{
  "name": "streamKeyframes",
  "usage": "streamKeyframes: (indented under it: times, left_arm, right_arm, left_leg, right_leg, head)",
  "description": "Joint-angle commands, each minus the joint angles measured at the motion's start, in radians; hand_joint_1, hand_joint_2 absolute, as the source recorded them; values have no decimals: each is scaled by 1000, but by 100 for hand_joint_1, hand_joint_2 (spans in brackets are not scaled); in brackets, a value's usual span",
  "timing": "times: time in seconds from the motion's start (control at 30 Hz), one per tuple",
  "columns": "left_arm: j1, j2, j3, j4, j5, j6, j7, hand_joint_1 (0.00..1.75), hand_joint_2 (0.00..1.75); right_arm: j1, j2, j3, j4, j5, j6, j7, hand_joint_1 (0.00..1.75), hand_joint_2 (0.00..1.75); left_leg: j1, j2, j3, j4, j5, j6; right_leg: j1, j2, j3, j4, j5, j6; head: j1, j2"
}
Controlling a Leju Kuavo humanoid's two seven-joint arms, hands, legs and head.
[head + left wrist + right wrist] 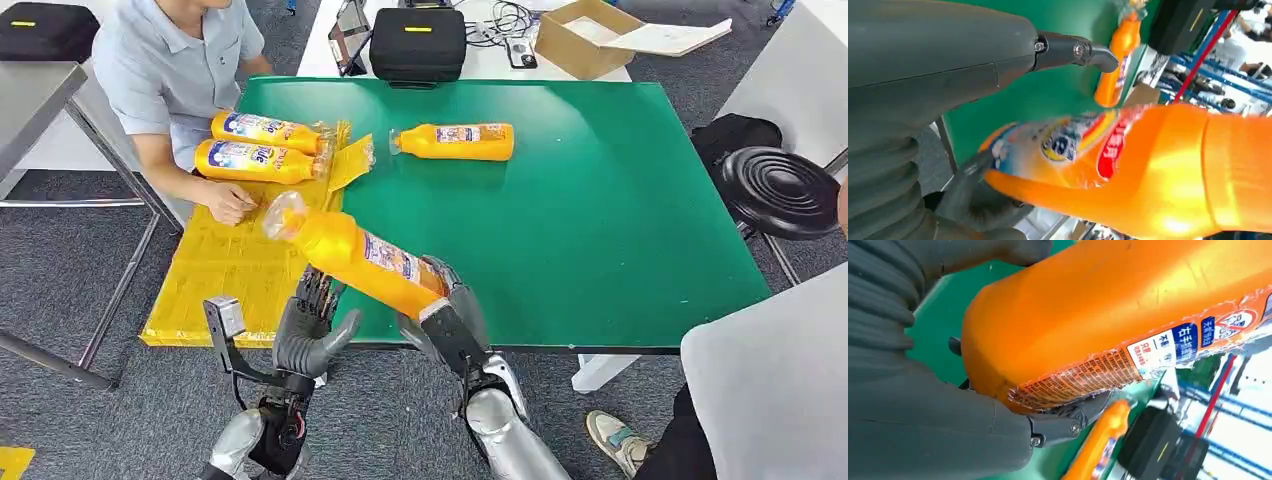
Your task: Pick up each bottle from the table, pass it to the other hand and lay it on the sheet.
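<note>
A: At the near edge of the green table (620, 230), what is seen?

B: An orange bottle (350, 252) is gripped at its base by the right hand (447, 312). It is held tilted above the table edge, its cap end raised toward the yellow sheet (240, 270). In the right wrist view, the thumb and fingers (1068, 420) are seen wrapped around the bottle's base.

A: And the left hand?

B: The left hand (305, 330) is held just under the bottle's middle, off the table's near edge. Its fingers are spread and pointed upward, and nothing is held in them. Whether the bottle is touched by them cannot be told. In the left wrist view, the bottle is seen close before the hand, blurred.

A: What is found farther across the table?

B: A second bottle (455, 141) is laid on its side on the green top, toward the far edge, cap end toward the sheet. On the far end of the sheet, which is spread at the table's left side, two more bottles (260, 146) are laid side by side.

A: Is anyone near?

B: A person (170, 60) is seated beyond the table's left corner, one hand (228, 203) rested on the sheet. Behind the table's far edge, a black case (417, 45) and a cardboard box (585, 40) are set on a white surface.
</note>
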Motion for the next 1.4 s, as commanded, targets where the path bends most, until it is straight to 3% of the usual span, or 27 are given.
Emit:
streamKeyframes:
  times: [0.03,0.2,0.67,0.7,0.73,0.93,1.0,1.03,1.07,1.27,1.3,1.4]
  left_arm:
    - [-22,40,-41,31,-7,-16,0,0,175]
    - [-21,-6,-3,-4,11,-14,-61,0,175]
    - [-79,-24,9,45,14,-63,-103,0,175]
    - [-84,-24,11,47,11,-63,-105,168,175]
    - [-85,-26,11,45,11,-66,-106,175,175]
    - [-84,-20,7,43,14,-89,-108,175,175]
    - [-87,-21,10,51,9,-90,-113,175,175]
    - [-88,-22,11,53,8,-90,-113,175,175]
    - [-90,-22,15,59,9,-89,-113,175,175]
    - [-114,-17,39,97,36,-120,-101,175,175]
    - [-124,-13,48,111,38,-121,-100,175,175]
    - [-132,-12,57,120,37,-120,-98,175,175]
  right_arm:
    - [-36,-22,89,54,21,14,-11,175,175]
    - [-27,1,175,94,33,55,-17,175,175]
    - [-41,0,337,147,63,152,-63,175,175]
    - [-41,2,338,150,56,156,-67,175,175]
    - [-41,3,336,151,49,161,-70,175,175]
    - [-43,-4,328,129,31,177,-75,175,175]
    - [-39,-8,325,108,21,189,-71,136,175]
    - [-39,-8,325,104,18,193,-69,131,175]
    - [-38,-9,325,98,11,205,-65,0,175]
    - [-35,-26,334,78,18,209,-66,0,175]
    - [-29,-32,325,70,11,208,-69,0,0]
    - [-29,-38,322,64,12,209,-68,0,0]
  left_leg:
    - [1,1,3,-1,-1,-1]
    - [2,2,4,0,-2,-2]
    - [2,-2,2,-1,0,-1]
    - [3,-2,3,-1,-1,-2]
    - [2,-2,3,-1,-1,-1]
    - [2,-2,2,0,-1,-1]
    - [2,-2,3,0,-1,-1]
    - [2,-2,2,0,0,-1]
    - [3,-3,3,0,-1,-1]
    - [2,-2,3,-1,-1,-1]
    - [2,-2,2,0,0,-1]
    - [2,-3,3,-1,0,-1]
  right_leg:
    - [1,1,3,-1,-1,-2]
    - [2,1,3,-1,-1,-2]
    - [2,-2,3,-1,-1,-2]
    - [3,-2,4,-2,-1,-2]
    - [2,-2,4,-1,-1,-2]
    - [2,-2,2,-1,-1,-2]
    - [3,-3,4,-1,-1,-2]
    - [2,-3,2,-1,-1,-1]
    - [3,-4,4,-2,-1,-2]
    - [2,-3,3,-1,-1,-2]
    - [2,-3,2,-1,-1,-2]
    - [2,-4,3,-2,-1,-2]
  head:
    - [0,0]
    - [0,0]
    - [0,0]
    - [0,0]
    - [0,0]
    - [0,0]
    - [0,0]
    - [0,0]
    - [0,0]
    - [0,0]
    - [0,0]
    - [0,0]
